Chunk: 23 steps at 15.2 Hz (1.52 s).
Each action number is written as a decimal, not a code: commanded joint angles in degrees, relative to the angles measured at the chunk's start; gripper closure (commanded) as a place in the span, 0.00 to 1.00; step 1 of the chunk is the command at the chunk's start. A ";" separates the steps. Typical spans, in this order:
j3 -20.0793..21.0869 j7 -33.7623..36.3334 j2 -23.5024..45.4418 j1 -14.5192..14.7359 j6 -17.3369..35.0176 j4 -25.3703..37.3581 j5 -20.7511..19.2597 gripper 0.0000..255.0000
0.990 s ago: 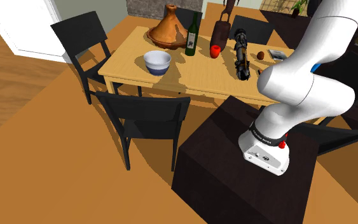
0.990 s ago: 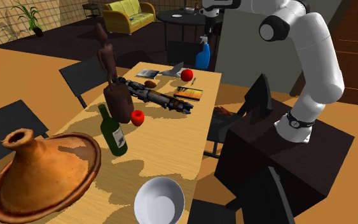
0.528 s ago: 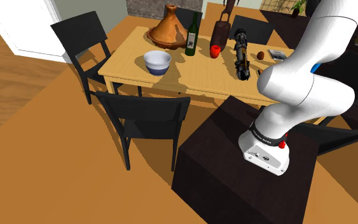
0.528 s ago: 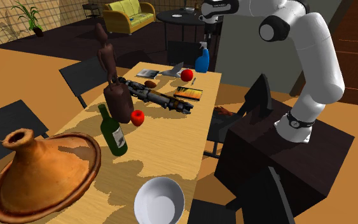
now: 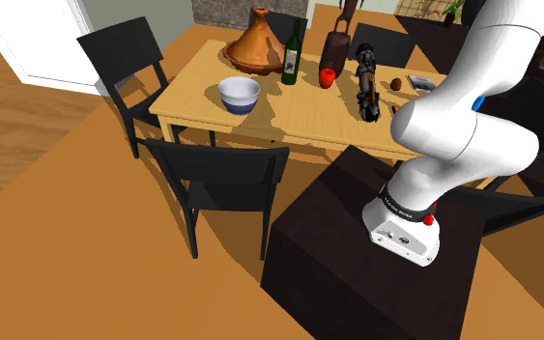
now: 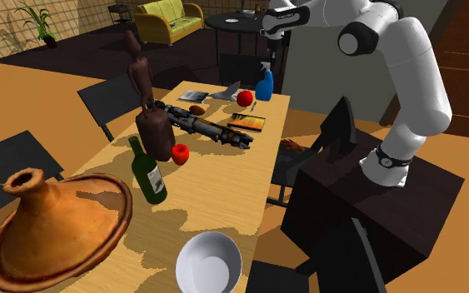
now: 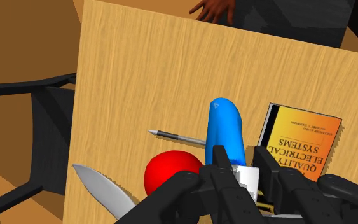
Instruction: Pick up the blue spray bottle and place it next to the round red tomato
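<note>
A wooden worktop [image 5: 308,106] stood on an orange-brown floor [image 5: 67,222] among black chairs [image 5: 223,179]; a yellow sofa [image 6: 170,18] sat at the second exterior view's top.

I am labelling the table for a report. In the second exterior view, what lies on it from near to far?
First the bowl, then the wine bottle, the book, the spray bottle.
</note>
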 commanded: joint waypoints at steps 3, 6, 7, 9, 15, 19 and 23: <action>0.23 -0.27 0.49 0.29 2.77 -2.35 0.35 1.00; 0.47 -0.46 1.11 0.38 4.66 -3.71 0.70 1.00; 0.56 -0.52 1.35 0.39 5.28 -4.12 0.82 1.00; 0.75 -0.65 1.84 0.40 6.48 -4.88 1.08 1.00; 1.22 -0.93 3.06 0.35 9.01 -6.30 1.69 1.00; 1.22 -0.93 3.07 0.35 9.01 -6.29 1.69 1.00; 1.22 -0.93 3.07 0.35 9.01 -6.29 1.69 0.00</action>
